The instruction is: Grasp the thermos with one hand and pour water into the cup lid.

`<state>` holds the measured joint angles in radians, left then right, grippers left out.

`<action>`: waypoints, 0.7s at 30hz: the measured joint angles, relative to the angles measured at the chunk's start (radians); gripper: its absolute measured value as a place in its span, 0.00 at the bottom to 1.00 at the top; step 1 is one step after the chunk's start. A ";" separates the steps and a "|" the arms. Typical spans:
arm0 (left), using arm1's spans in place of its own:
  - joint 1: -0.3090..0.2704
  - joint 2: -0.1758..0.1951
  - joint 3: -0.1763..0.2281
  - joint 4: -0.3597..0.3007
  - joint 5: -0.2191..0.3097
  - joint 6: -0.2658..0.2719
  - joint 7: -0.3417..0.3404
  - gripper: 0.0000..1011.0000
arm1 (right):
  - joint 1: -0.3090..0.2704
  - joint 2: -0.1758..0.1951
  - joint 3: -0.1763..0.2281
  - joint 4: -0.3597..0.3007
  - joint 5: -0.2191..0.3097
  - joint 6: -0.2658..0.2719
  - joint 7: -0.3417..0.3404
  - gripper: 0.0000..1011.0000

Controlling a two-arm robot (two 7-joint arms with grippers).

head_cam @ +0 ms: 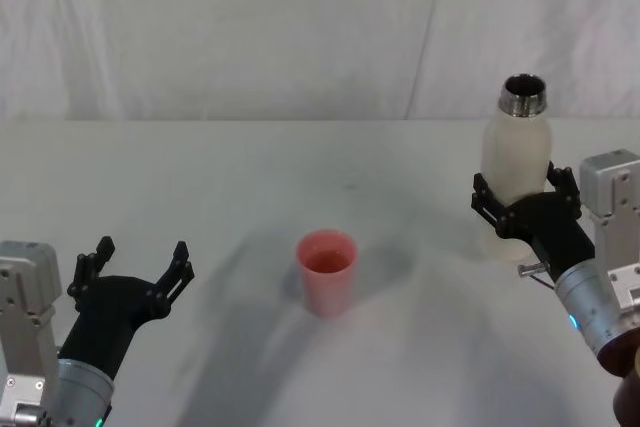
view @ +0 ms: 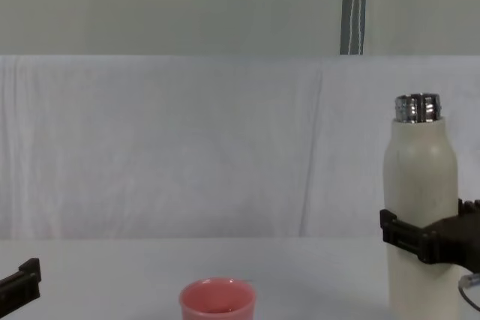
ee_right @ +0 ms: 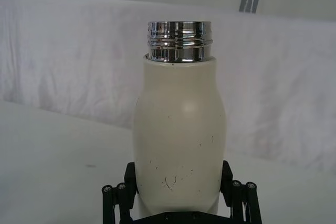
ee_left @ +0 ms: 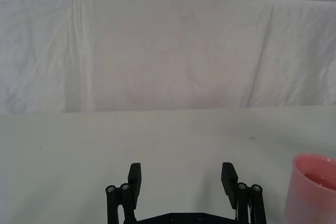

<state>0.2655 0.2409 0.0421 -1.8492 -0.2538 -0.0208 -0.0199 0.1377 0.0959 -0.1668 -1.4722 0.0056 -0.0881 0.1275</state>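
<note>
Black linkage-type right gripper [head_cam: 526, 195] on a round grey wrist [head_cam: 592, 299], a small blue light near its lower edge, a thin metal pin sticking out just behind the black body. Pale grey boxy housing [head_cam: 612, 187] beside it. Left gripper [head_cam: 138, 263] matte black, two flat rectangular fingers [ee_left: 134, 176] with paired silver screw heads at each pivot, a matching grey block [head_cam: 24, 292] alongside.
</note>
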 joint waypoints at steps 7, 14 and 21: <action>0.000 0.000 0.000 0.000 0.000 0.000 0.000 0.99 | 0.001 0.030 -0.022 -0.041 -0.065 0.008 -0.004 0.94; 0.000 0.000 0.000 0.000 0.000 0.000 0.000 0.99 | 0.013 0.077 -0.065 -0.094 -0.187 0.033 -0.013 0.94; 0.000 0.000 0.000 0.000 0.000 0.000 0.000 0.99 | 0.020 0.104 -0.106 -0.143 -0.291 0.056 -0.019 0.94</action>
<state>0.2655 0.2409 0.0421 -1.8492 -0.2538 -0.0208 -0.0198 0.1575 0.1999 -0.2724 -1.6148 -0.2856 -0.0326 0.1086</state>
